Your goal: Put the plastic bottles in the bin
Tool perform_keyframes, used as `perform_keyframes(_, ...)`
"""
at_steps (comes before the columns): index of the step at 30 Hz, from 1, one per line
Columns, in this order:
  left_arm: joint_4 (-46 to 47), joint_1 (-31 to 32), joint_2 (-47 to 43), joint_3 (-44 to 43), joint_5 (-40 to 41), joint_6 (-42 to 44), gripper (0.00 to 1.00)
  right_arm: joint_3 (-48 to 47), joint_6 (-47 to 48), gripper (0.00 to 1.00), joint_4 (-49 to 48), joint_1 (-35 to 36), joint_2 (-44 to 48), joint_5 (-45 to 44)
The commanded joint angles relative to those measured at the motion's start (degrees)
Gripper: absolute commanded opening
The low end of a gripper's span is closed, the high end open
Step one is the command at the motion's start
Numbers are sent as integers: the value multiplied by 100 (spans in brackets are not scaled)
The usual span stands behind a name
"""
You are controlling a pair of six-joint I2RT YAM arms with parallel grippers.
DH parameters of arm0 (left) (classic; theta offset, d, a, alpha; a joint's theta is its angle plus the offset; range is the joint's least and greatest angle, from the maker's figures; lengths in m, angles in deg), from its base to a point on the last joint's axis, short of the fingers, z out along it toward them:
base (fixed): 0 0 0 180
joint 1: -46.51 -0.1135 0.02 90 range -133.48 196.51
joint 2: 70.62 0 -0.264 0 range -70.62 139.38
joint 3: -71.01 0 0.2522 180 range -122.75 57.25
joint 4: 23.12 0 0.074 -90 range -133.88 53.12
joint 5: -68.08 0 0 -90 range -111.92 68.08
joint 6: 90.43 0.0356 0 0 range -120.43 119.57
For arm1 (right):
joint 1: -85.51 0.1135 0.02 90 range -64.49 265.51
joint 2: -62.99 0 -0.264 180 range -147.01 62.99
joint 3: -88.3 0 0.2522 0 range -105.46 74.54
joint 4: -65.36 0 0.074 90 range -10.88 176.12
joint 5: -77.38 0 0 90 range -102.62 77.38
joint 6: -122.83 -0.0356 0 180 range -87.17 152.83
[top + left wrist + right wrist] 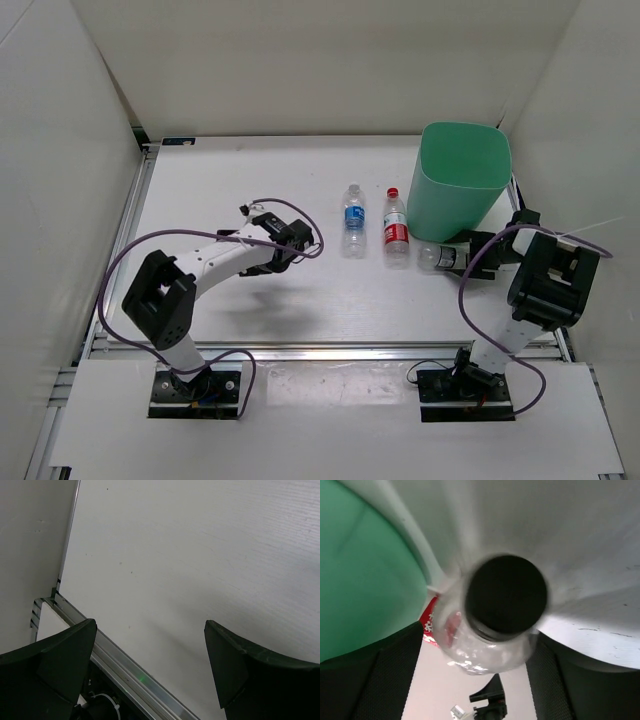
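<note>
clear plastic w/ a dark cap and no label, the unlabelled bottle (505, 595) sits between the fingers of the right gripper (477, 642). the gripper is still closing on the bottle's body. cap faces straight back at the wrist cam, so the bottle's long axis runs along the gripper's own reach. top view shows it lying roughly left-right, base twd the middle of the table (250, 160), cap end twd the right arm. wrist pic is blurred, so exact contact on the pads is hard to read.

key relation: the tall mint-green plastic bin (445, 210) w/ its rounded-square rim stands just beyond the unlabelled bottle, on the far side. its green wall fills the left of the right wrist view. bottle is down by the bin's near wall, beside it, not over the opening. my read: next move needs the bottle up past the rim, then away from the arm's base over the mouth, then release. risk is clipping the wall or rim if it goes across before it goes up.

the other 2 are not yet binned. the blue-labelled bottle (353, 220) w/ white cap and the red-labelled bottle (396, 230) w/ red cap lie side by side on the table between the arms. both have caps to the far side and long axes running near-far. red one is nearer the right arm and the bin, blue one nearer the left.

left gripper (150, 625) hangs w/ jaws wide apart and nothing between them, bare table below, a little left of the blue one.
</note>
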Motion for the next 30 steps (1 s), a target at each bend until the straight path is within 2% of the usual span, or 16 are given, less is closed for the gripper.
perform_keyframes(1,-425,-66,-186,-220,238,12,100,38,-20,74,179,37,-67,-205)
perform_keyframes(4,-425,-66,-186,-168,291,65,100,100,102,58,459,90,73,-337)
perform_keyframes(6,-425,-66,-186,-168,291,65,100,152,304,55,740,143,302,-504)
perform_keyframes(9,-425,-197,-238,-290,46,12,100,153,612,43,1320,467,853,-706)
perform_keyframes(15,-425,-338,-186,-808,-350,135,100,-66,718,35,2068,1030,2392,-646)
perform_keyframes(17,-425,-391,-116,-1080,-404,266,100,-539,666,34,2331,1258,2918,-584)
perform_keyframes(22,-329,-452,68,-1757,-772,521,100,-2453,613,34,2754,1496,3405,-1118)
perform_keyframes(23,-328,-453,156,-2089,-1043,583,100,-3327,665,36,2754,1496,3300,-1511)
perform_keyframes(26,-179,-453,578,-2714,-1781,802,100,-4781,1086,37,2693,1296,2406,-1927)
perform_keyframes(27,-109,-453,640,-2838,-2001,986,100,-5804,1226,37,2693,1233,1776,-1998)
perform_keyframes(30,330,-453,693,-3173,-2784,1303,100,-6998,1228,37,2745,943,720,-2051)
